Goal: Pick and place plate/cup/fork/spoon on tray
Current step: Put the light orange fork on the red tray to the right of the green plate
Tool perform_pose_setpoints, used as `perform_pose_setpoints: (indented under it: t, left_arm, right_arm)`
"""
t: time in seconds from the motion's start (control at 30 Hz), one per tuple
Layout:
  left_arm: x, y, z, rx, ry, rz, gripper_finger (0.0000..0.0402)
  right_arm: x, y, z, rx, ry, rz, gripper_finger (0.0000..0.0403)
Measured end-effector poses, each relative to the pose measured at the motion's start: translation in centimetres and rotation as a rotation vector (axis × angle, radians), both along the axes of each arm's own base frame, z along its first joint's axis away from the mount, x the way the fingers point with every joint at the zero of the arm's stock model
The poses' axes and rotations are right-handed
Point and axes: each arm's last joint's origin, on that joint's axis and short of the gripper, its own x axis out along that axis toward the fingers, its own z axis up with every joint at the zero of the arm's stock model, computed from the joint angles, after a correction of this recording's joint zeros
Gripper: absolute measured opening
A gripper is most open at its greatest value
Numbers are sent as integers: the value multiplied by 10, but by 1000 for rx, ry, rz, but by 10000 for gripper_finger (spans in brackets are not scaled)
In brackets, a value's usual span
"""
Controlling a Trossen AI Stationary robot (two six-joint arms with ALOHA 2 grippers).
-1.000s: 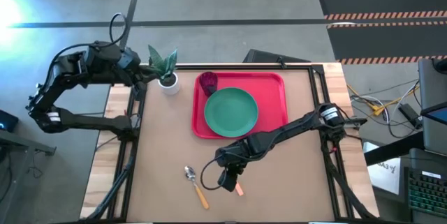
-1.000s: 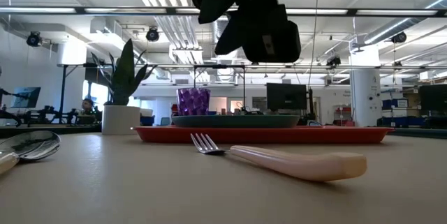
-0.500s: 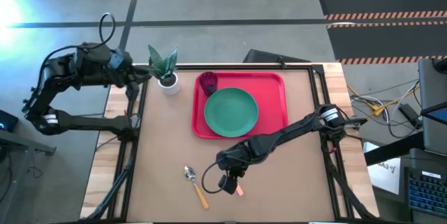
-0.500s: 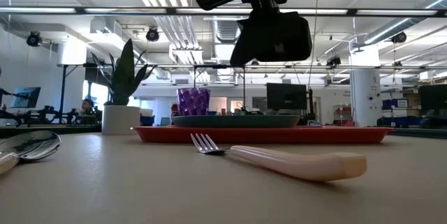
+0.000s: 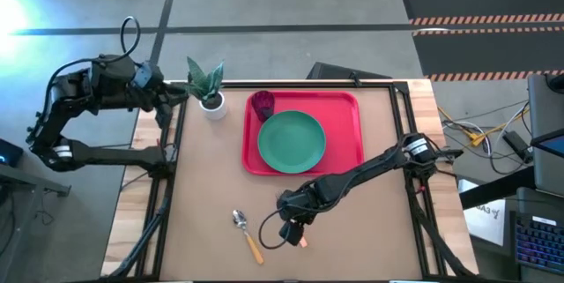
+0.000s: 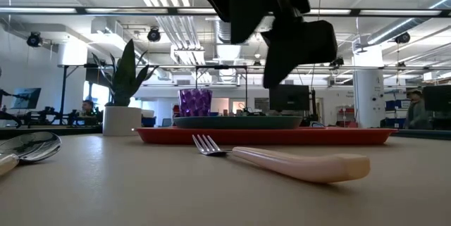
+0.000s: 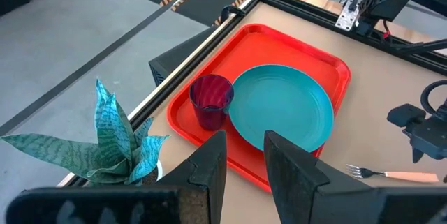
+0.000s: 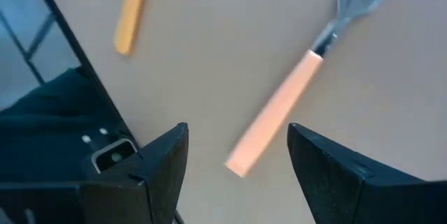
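The red tray (image 5: 348, 115) lies at the table's far middle. On it rest the teal plate (image 5: 292, 140) and, in its far left corner, the purple cup (image 5: 263, 104), upright. The fork (image 8: 279, 109) lies flat on the table near the near edge, its handle end showing in the high view (image 5: 302, 242). The spoon (image 5: 247, 233) lies to its left. My right gripper (image 8: 237, 175) is open and hovers above the fork (image 6: 282, 159), its fingers on either side of the handle end, clear of it. My left gripper (image 7: 244, 161) is open and waits at the far left by the plant.
A small white pot with a green plant (image 5: 209, 89) stands left of the tray at the far edge. Bare tabletop lies to the right of the fork and between the tray and the cutlery. Black frame rails run along the table's left and right sides.
My right gripper has shifted a little toward the table's right edge above the fork and turned about. My left arm has drawn back a little toward the table's left edge. The fork, spoon, plate and cup have stayed put.
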Motion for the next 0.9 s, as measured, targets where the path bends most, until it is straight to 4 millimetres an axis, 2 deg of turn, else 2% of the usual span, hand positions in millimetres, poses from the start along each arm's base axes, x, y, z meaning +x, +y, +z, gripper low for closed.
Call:
perform_pose_setpoints:
  t: [0.47,0.57,0.7,0.8,0.9]
  left_arm:
    - [5,2,-4,-15,56,-5,80]
    - [7,3,-7,-34,88,-1,80]
    - [10,4,-9,-47,118,-1,80]
    - [15,6,-11,-47,141,-7,80]
    - [17,7,-12,-29,170,-30,80]
  right_arm:
    - [1,-3,1,2,-13,26,231]
    - [6,-6,12,91,-51,-23,231]
    - [8,-18,44,183,-157,-96,231]
    - [6,-27,49,206,-117,-174,231]
    - [5,-29,46,211,-67,-232,231]
